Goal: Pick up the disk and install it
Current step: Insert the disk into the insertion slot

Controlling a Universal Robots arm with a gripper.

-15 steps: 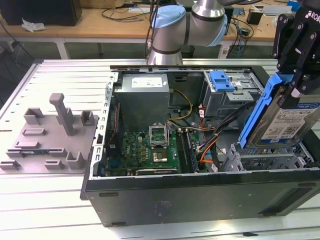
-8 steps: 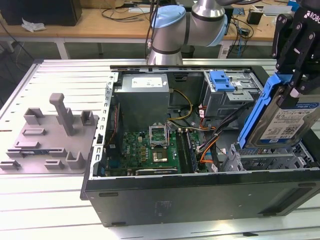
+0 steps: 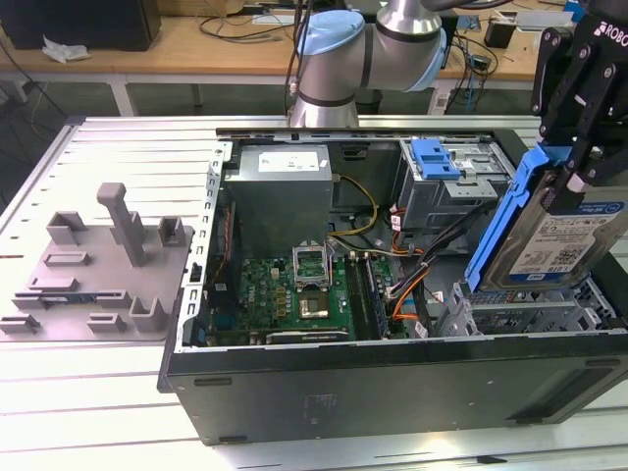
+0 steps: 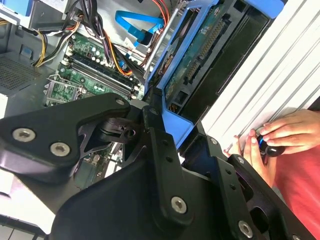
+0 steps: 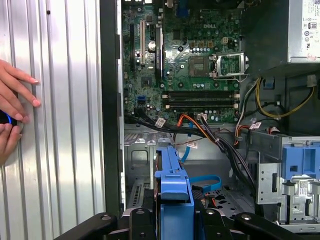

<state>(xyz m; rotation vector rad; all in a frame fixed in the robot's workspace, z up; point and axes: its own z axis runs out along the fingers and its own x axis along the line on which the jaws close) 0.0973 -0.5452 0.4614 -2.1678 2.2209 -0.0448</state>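
1. My claw (image 3: pixel 577 175) is clamped on the disk (image 3: pixel 561 234), gripping its upper edge.
2. The disk hangs tilted below my claw, over the open computer case (image 3: pixel 392 388), at the exterior view's right.

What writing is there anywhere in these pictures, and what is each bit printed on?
None can be quoted with confidence.
Label on the disk, held in the gripper: print too small to read.
White letters on the gripper body: cut off at the picture's edge.
Label on the power supply box: too small to read.
White markings on the motherboard: too small to read.
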